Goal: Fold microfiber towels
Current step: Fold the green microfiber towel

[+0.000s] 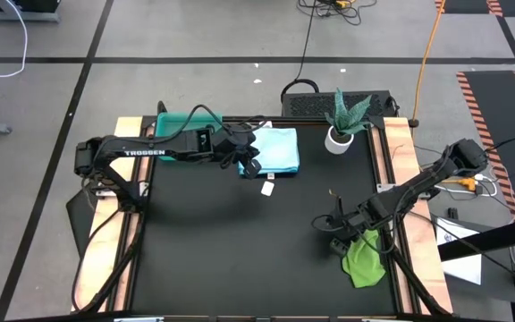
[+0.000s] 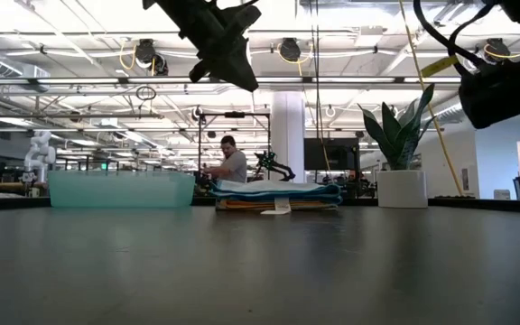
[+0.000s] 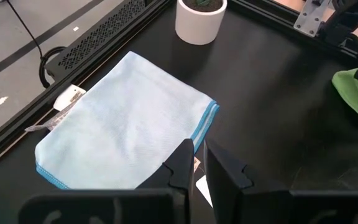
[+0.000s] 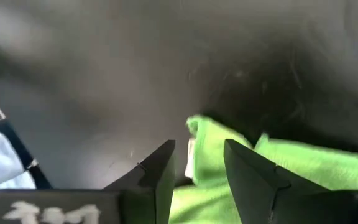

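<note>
The black table (image 1: 240,259) carries all the work items. A teal tray (image 1: 179,122) sits at the far left of the table, partly under the left arm. Just right of the tray lies a stack of folded towels, with the pale blue towel (image 1: 275,150) on top and blue and yellow-orange edges showing beneath it in the low view. A potted plant (image 1: 342,125) in a white pot stands at the far right, near the stack but apart from it.

The green towel (image 1: 363,255) lies crumpled at the near right edge of the table.

The left gripper (image 1: 250,166) hangs above the near edge of the stack; its fingers (image 3: 180,163) are almost together and hold nothing.

The right gripper (image 1: 336,243) is at the green towel's left edge, fingers (image 4: 160,171) parted around a fold of the cloth.

A small white tag (image 1: 267,188) lies on the table just near of the stack.
</note>
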